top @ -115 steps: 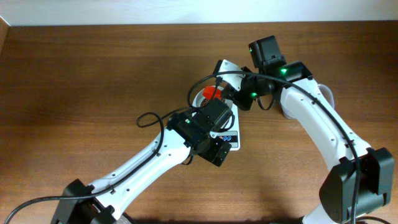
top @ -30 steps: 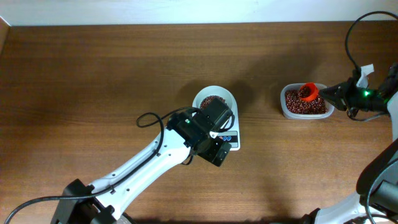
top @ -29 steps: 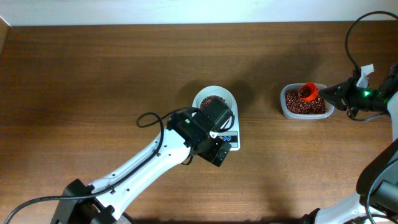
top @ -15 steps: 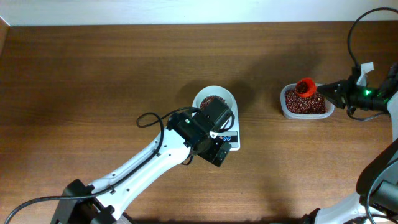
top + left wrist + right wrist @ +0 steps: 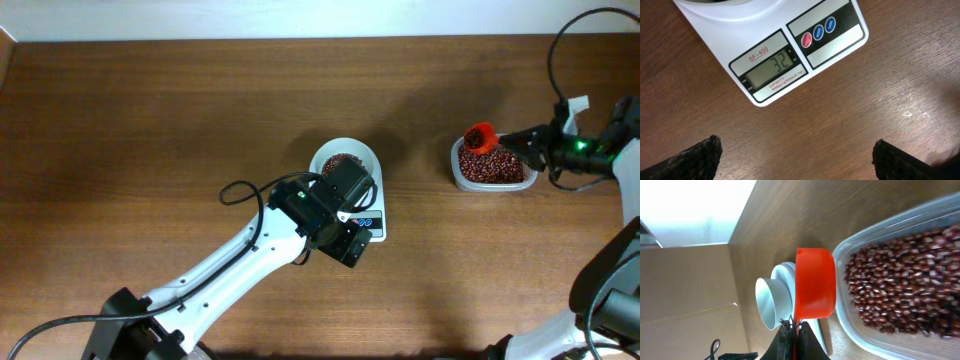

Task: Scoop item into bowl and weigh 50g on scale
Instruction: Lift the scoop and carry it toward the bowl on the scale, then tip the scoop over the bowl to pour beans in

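The white bowl (image 5: 345, 160) stands on the white scale (image 5: 368, 222) and holds some reddish-brown beans (image 5: 343, 161). In the left wrist view the scale (image 5: 775, 50) reads 32 on its display (image 5: 775, 65). My left gripper (image 5: 795, 160) is open and empty over bare wood just in front of the scale. My right gripper (image 5: 520, 143) is shut on the handle of an orange scoop (image 5: 481, 135), held above the left end of the clear tub (image 5: 490, 166) full of beans (image 5: 900, 285). In the right wrist view the scoop (image 5: 815, 282) is level, with the bowl (image 5: 772, 302) beyond it.
A cable (image 5: 245, 190) loops off the left arm beside the scale. The table's back edge runs along the top of the overhead view. The right arm's body (image 5: 610, 150) hangs at the right edge.
The right gripper left the bowl, went to the tub and dipped the scoop in. In the last half second it lifted the scoop and moved it slightly left. The left arm stayed still.
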You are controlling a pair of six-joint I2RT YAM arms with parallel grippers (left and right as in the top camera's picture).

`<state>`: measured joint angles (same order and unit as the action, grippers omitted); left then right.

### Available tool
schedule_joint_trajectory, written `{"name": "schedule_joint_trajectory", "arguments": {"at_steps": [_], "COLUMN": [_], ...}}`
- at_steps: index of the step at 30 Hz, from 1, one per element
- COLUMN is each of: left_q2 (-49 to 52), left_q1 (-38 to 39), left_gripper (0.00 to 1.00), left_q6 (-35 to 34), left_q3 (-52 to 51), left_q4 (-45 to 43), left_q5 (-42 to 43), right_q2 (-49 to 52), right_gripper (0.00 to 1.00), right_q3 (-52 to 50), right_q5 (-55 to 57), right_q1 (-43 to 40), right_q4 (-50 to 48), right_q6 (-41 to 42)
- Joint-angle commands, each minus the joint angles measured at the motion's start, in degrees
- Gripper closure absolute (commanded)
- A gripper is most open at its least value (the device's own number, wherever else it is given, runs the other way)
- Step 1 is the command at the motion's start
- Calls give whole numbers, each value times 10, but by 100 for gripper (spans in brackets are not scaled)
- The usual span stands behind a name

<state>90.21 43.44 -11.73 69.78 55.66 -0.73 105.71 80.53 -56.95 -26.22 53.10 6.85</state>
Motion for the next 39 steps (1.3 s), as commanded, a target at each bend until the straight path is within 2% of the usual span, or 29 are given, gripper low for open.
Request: {"name": "schedule_joint_trajectory", "arguments": {"at_steps": [1,6,16,23,34,39], "left_q2": [-8,-8,-8,-8,-8,-8], "left_q1": [2,2,2,2,2,2], "left_gripper": [1,1,1,1,1,1], "left_q6": [7,7,7,7,7,7], "left_q3": [-4,-4,-4,-4,-4,-4], "left_q4": [-1,-1,-1,-1,-1,-1], "left_q5": [-6,-6,-6,-6,-6,-6], "right_q2": [4,4,4,4,-46,-61], "right_gripper": [96,96,96,96,96,96], "right_q3": [-5,-5,-5,-4,3,4], "right_q5": [-20,-20,-72,-55,75,117], "right_q1": [34,93,250,335,353,360], "right_q4": [-6,-22,-112,-178,-146,-130], "right_q6": [-8,0,87,86,37,-41]}}
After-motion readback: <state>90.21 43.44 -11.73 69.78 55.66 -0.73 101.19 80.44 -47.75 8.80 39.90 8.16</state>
